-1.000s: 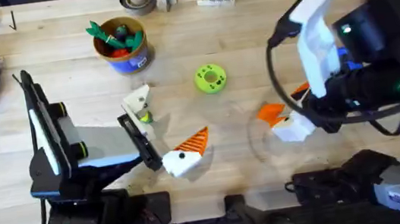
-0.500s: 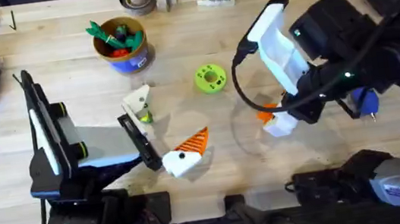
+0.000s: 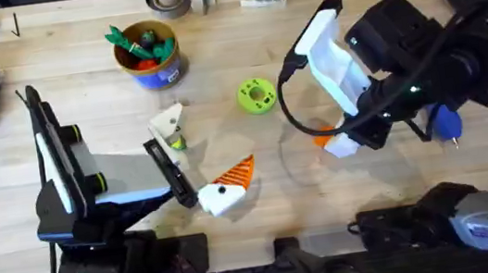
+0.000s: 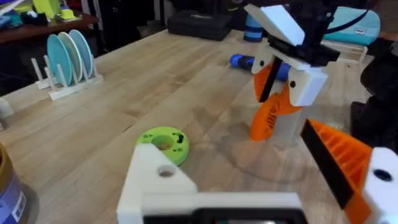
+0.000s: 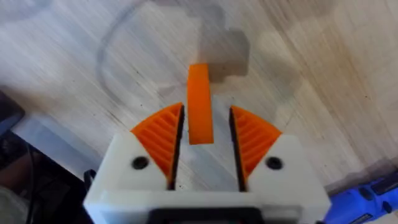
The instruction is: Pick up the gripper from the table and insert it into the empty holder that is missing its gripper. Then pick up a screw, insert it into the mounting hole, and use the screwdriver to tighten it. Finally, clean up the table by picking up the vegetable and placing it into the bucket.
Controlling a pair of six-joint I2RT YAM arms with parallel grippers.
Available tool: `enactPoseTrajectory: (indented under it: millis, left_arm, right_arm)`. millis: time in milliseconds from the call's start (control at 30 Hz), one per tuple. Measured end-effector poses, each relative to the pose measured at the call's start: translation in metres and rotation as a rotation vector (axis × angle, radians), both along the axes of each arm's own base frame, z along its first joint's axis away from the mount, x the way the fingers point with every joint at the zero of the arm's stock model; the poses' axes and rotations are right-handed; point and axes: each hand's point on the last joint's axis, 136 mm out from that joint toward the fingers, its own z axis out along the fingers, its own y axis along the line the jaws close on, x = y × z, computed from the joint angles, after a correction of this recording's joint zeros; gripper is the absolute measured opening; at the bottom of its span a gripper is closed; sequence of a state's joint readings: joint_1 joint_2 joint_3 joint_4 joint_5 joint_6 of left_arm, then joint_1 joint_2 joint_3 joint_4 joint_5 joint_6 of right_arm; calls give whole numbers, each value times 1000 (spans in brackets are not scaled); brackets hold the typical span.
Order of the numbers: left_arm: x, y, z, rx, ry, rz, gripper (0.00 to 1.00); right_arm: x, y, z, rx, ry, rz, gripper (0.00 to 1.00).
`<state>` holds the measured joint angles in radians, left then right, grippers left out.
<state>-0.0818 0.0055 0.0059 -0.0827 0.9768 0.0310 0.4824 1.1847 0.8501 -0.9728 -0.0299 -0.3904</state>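
Orange ribbed pads (image 5: pixel 163 140) of your right claw (image 3: pixel 330 141) stand a narrow slot apart with the gripper (image 5: pixel 199 104), the flat orange wedge, standing on edge between them; the pads look just clear of its faces, so you cannot tell whether they pinch it. Seen from the left wrist camera, that claw hangs low over the desk toward its right side, wedge at its tip. Your left claw (image 3: pixel 218 194) lies near the front edge around the middle, its white-and-orange fingers (image 3: pixel 237 172) parted with nothing between them.

One of the left claw's own fingers is the holder (image 3: pixel 168 122), a white pointed block, with the vegetable (image 3: pixel 176 142), small and yellow, lying on the desk below it. A lime-green ring (image 3: pixel 257 96) sits in the middle of the desk, between the holder and your right claw and apart from both. The screwdriver (image 3: pixel 444 121), bright blue, lies close to the right edge, just beside the right arm, its body mostly hidden behind it. The bucket (image 3: pixel 149 52), tan with a blue band, stands well back toward the far edge, left of centre, with red and green toy vegetables inside.

The wedge at your right claw is well apart from the holder, with the green ring lying near the line between them
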Motion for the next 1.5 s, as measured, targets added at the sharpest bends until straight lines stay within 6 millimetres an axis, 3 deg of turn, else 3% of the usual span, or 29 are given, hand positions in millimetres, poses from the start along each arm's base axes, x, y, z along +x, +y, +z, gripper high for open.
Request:
enactPoseTrajectory:
  millis: [67,167,233,400,533,667,833,933,1000,1133,1500]
  left_arm:
    - [0,0,0,0,0,0,993]
    - [0,0,0,0,0,0,993]
    - [0,0,0,0,0,0,993]
    - [0,0,0,0,0,0,993]
    - [0,0,0,0,0,0,993]
    - [0,0,0,0,0,0,993]
    - [0,0,0,0,-1,0,993]
    - [0,0,0,0,0,0,994]
    - [0,0,0,0,0,0,993]
    - [0,0,0,0,0,0,993]
    - [0,0,0,-4,7,0,993]
  right_arm:
    - [0,0,0,-1,0,0,389]
    - [0,0,0,0,-1,2,94]
    - [2,1,0,3,-7,2,15]
    - [3,1,2,5,-12,2,13]
    - [13,7,20,36,-64,-13,10]
    - [31,18,60,129,-183,-69,9]
    - [52,48,118,393,-347,-140,9]
    - [58,68,139,550,-364,-172,9]
    - [58,80,139,632,-323,-197,9]
    - [51,104,121,747,-149,-229,9]
    - [29,164,101,981,371,-168,9]
